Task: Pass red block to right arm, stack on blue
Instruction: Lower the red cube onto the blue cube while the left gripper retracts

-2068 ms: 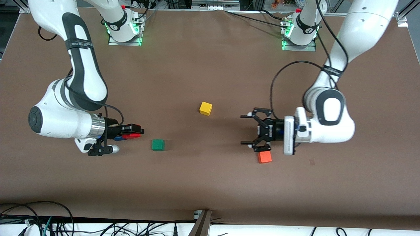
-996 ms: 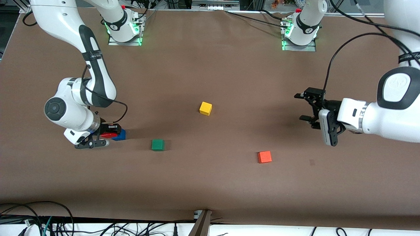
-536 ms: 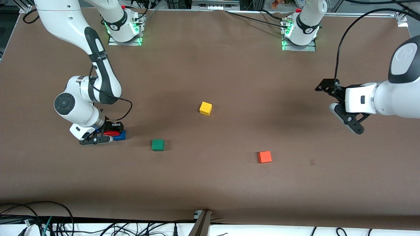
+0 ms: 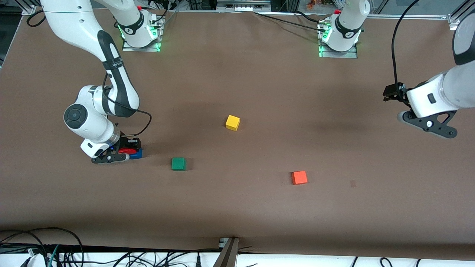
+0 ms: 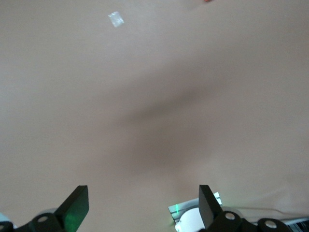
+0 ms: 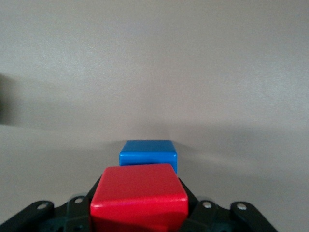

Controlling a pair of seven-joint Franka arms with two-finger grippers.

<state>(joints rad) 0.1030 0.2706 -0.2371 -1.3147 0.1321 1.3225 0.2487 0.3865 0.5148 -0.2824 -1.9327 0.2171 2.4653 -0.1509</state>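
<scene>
Front view shows the small green cube (image 4: 178,164) on the brown table (image 4: 237,207) at about four o'clock from the right gripper (image 4: 128,149), the yellow cube (image 4: 232,122) toward two o'clock, the orange-red cube (image 4: 299,177) farther along toward the left arm's end. That gripper's jaws clamp the small glossy red block (image 6: 139,198) low over the small blue cube (image 6: 148,155), faces roughly square with it. No writing is legible. Left gripper (image 5: 142,205) hangs with jaws spread, empty, over bare table near the left arm's end.

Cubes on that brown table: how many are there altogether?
5. The yellow cube is mid-table; the green cube and orange-red cube lie nearer the front camera; the blue cube is at the right arm's end; the red block is in the right gripper above it.
</scene>
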